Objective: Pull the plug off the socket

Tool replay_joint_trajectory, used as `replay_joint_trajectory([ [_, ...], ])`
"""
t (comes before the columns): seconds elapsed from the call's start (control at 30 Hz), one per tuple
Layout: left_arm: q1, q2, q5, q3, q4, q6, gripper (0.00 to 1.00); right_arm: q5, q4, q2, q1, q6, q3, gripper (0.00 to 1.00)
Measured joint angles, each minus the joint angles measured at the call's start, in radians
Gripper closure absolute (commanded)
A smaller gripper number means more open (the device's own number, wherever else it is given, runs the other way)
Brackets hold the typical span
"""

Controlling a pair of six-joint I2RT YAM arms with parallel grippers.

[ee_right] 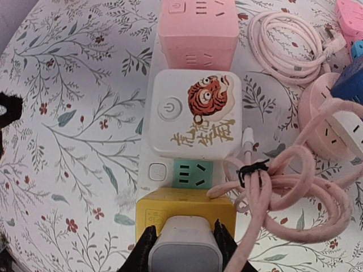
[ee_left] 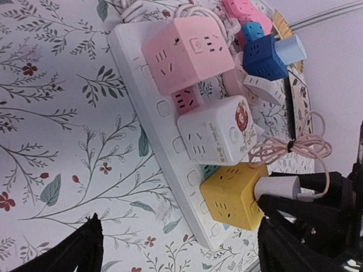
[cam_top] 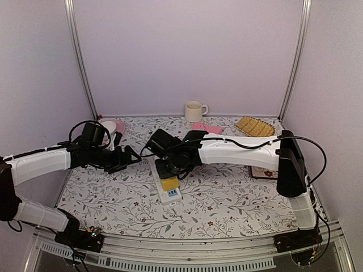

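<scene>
The right claw [ee_right: 184,241] has its two black fingers [ee_right: 143,250] pressed against both sides of a pale grey plug [ee_right: 184,254]; nothing shows between fingers and plug, so the grip is tight. The plug sits seated in the yellow cube socket [ee_right: 170,211]; no gap shows between them in the right wrist view. The yellow cube is mounted near the near end of a long white power strip [ee_left: 152,110], which lies mid-counter [cam_top: 227,198] and runs from near to far. On the strip beyond the yellow cube come a small green socket [ee_right: 193,173], then a white cube with a tiger picture [ee_right: 195,113], then a pink cube [ee_right: 198,25] farthest away. A coiled pink cable [ee_right: 289,187], bound with a black tie, lies on the counter just right of the yellow cube and touches its side.

The left claw [cam_top: 126,160] hangs to the left of the strip, apart from it; its jaws are spread wide and have hold of nothing; its wrist view looks across at the plug and the right claw's grip on it.

A cream mug [cam_top: 194,111] stands at the far edge of the counter, well apart from the strip.
</scene>
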Motion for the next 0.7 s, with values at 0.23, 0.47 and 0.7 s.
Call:
replay_joint_trajectory([
  [0.23,-0.114,0.067,0.056,0.0,0.06,0.0,0.05,-0.026,-0.013,-0.105,0.032,-0.009,-0.143,0.63],
  [0.47,-0.224,0.155,0.057,0.002,0.068,-0.001,0.06,-0.038,-0.018,-0.111,0.032,-0.004,-0.143,0.5],
  [0.7,-0.253,0.193,0.055,0.02,0.076,-0.01,0.06,-0.038,-0.023,-0.143,0.032,0.012,-0.143,0.57],
])
